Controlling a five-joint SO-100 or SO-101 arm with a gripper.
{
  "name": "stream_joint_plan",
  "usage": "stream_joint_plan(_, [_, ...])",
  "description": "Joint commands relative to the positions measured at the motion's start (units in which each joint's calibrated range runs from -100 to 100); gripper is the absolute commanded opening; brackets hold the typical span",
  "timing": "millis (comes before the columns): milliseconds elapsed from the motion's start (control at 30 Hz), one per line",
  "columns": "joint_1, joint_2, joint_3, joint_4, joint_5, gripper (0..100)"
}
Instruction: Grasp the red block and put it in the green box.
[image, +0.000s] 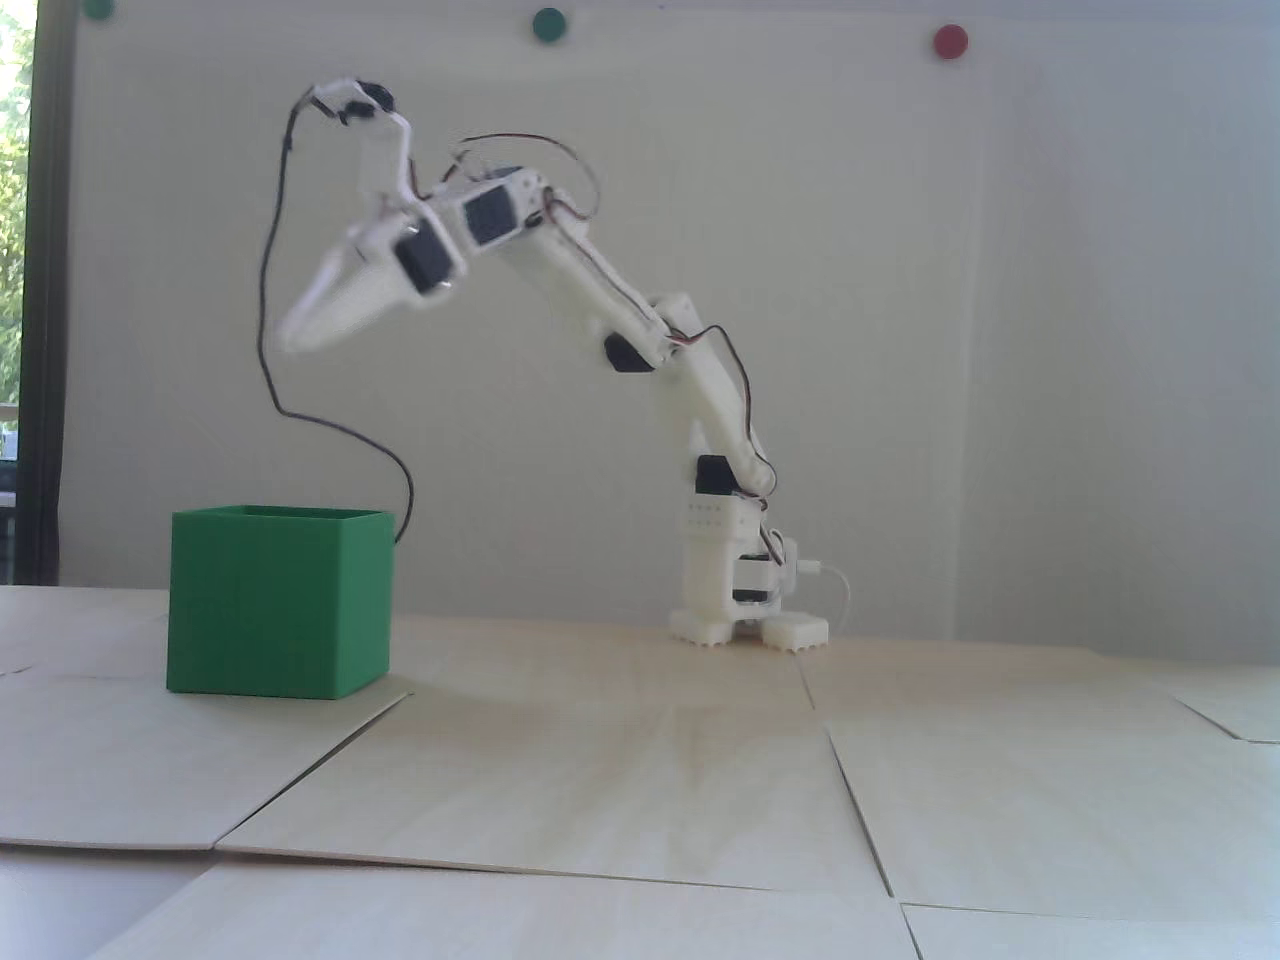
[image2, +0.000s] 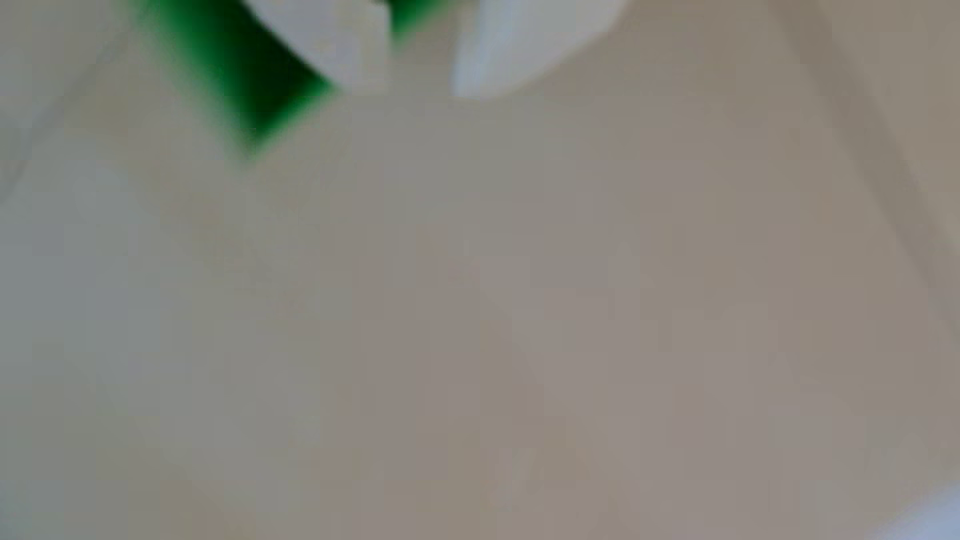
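White arm (image: 640, 330) leans left in the fixed view, pincer (image: 290, 335) blurred and pointing down-left, high above the green box (image: 275, 610), w/ clear air between tip and rim. Box sits on the pale tabletop (image: 640, 780), left of the arm's base, open top up. A black cable (image: 330, 425) loops from the wrist down behind the box's right edge.

Red block: not seen in either view. No red shows between the fingers, on the tabletop, or at the box rim; box interior is hidden from the fixed view. Could already be inside, can't confirm. Only red in sight is a wall dot (image: 950, 41), w/ two green dots (image: 548, 24) beside it.

Wrist view is heavily smeared. Two white fingers (image2: 498, 46) enter from the top w/ a slim gap between them & nothing red in it; a corner of the box (image2: 249, 83) lies behind them. Pincer looks narrow and empty, approx., but blur leaves that short of certain.

Risks from here: if the block is still out of frame, the arm is searching blind w/ a smeared wrist view. A low swing over the box could clip its thin wall & shove it. The slack cable could snag the rim on the way down.
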Motion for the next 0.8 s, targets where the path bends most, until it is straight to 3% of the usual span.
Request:
stream_joint_plan(0, [-4.9,-7.3,-11.4,29.5,0.7,2])
stream_joint_plan(133, [-8.2,-10.3,-10.6,29.1,-3.9,2])
stream_joint_plan(300, [-9.6,-16.7,5.9,29.1,-4.2,2])
stream_joint_plan(500, [-13.1,-37.4,48.4,29.1,-0.9,2])
stream_joint_plan(767, [-24.5,-64.7,87.5,27.1,-1.3,2])
